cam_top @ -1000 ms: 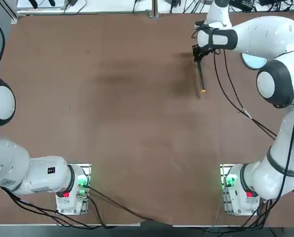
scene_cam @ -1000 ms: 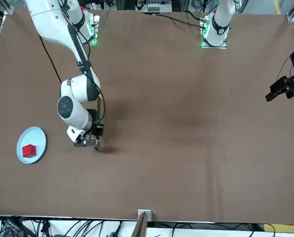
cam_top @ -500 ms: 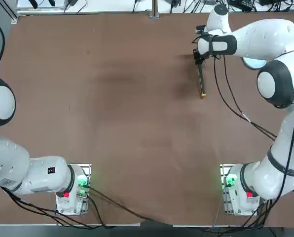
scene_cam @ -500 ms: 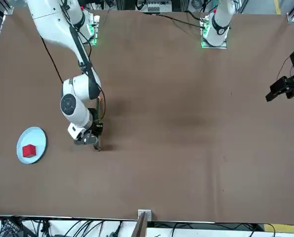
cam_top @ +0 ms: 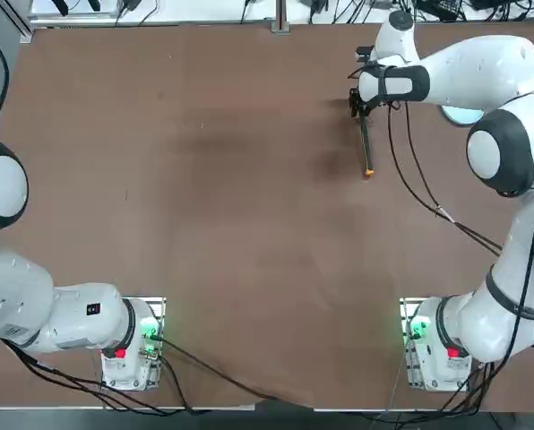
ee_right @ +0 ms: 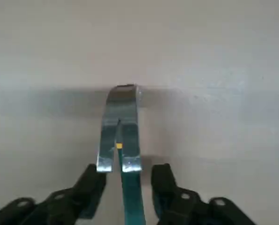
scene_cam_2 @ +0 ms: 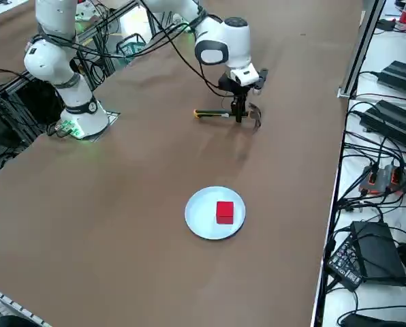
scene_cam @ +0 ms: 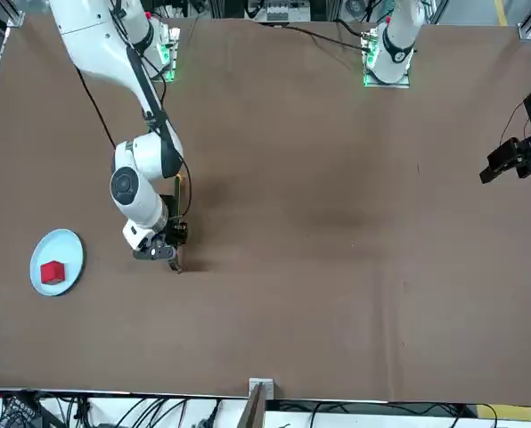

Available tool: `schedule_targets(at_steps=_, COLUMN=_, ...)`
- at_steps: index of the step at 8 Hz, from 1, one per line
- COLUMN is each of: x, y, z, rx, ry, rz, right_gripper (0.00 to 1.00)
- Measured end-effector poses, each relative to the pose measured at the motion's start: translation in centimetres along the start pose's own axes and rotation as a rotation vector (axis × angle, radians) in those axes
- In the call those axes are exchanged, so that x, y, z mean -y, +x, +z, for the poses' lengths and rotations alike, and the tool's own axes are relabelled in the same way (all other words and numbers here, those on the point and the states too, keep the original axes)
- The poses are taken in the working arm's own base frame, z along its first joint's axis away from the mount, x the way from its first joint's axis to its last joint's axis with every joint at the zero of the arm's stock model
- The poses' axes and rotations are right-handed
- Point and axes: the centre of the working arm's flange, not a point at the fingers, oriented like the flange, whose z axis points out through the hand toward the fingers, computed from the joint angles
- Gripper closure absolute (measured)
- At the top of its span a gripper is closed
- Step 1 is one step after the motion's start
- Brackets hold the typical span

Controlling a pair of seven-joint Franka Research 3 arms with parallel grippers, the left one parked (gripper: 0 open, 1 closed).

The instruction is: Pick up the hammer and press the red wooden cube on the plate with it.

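Centrally, red wooden cube (scene_cam_2: pixel 224 211) on plate (scene_cam_2: pixel 199 221), end effector (ee_right: pixel 123 180) open astride hammer (scene_cam_2: pixel 220 114)

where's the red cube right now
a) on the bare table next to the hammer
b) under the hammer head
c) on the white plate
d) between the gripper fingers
c) The red wooden cube sits on the plate, well apart from the right gripper, which is down at the hammer lying on the table.
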Motion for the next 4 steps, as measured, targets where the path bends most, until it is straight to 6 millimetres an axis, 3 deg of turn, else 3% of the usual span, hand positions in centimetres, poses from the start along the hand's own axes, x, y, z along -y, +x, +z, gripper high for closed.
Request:
schedule_targets(at_steps=2, x=-0.4, y=0.7, z=-2.8, rx=-0.03, ry=0.004, rz=0.008, right_gripper=0.0)
schedule_targets(at_steps=4, x=-1.7, y=1.6, z=-9.2, rx=-0.052, ry=-0.002, rz=0.021, right_gripper=0.0)
